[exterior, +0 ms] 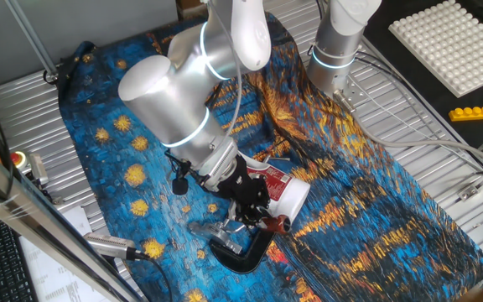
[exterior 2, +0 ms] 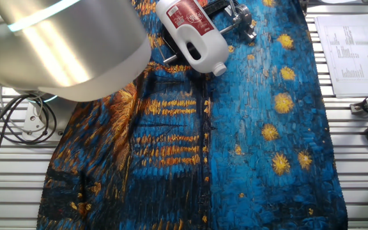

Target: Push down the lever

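Red-tipped lever (exterior: 268,223) on black clamp (exterior: 246,252)

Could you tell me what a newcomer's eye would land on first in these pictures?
Probably the blue-and-orange starry cloth covering the table, and the silver arm reaching down over it. Its gripper sits low by the white bottle and the black clamp with the lever.

The arm reaches down over the blue and yellow painted cloth (exterior: 124,159) that covers the table (exterior: 443,201). Its black pincer (exterior: 254,208) sits directly above the dark-red end piece of the lever (exterior: 271,224); jaw spacing cannot be read. The black C-shaped clamp (exterior: 246,254) lies just below. A white bottle (exterior: 288,191) with a red label lies beside the pincer.
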Robot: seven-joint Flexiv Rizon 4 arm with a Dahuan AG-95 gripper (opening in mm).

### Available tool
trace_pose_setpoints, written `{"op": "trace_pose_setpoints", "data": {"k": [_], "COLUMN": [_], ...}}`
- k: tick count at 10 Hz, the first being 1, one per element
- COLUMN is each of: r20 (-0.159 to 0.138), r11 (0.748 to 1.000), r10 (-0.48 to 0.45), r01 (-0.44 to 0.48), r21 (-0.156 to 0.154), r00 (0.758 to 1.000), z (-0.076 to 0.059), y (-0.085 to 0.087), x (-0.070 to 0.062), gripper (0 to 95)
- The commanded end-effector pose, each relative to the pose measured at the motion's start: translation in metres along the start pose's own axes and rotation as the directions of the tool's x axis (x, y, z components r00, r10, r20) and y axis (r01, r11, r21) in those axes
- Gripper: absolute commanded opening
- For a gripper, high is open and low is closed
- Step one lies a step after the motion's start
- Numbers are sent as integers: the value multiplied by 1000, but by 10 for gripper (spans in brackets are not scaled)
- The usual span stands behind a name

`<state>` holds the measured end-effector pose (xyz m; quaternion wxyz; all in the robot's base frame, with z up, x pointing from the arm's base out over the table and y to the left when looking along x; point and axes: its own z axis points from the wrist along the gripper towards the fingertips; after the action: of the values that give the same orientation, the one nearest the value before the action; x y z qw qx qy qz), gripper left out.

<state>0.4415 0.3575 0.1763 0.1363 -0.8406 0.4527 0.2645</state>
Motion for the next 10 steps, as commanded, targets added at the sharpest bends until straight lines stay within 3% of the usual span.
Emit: {"op": "trace_pose_setpoints", "data": {"k": [1,3,10], "r20": [-7,-7,-50], "r11": [1000,1000,998], "r10": [-4,-6,-51], "r01": [4,6,48], "r21": [-26,-26,-45], "r00": [1000,1000,997], "z": [8,11,30], "y": [1,5,-4], "x": [-7,-10,-17], "gripper": [190,190,190]}}
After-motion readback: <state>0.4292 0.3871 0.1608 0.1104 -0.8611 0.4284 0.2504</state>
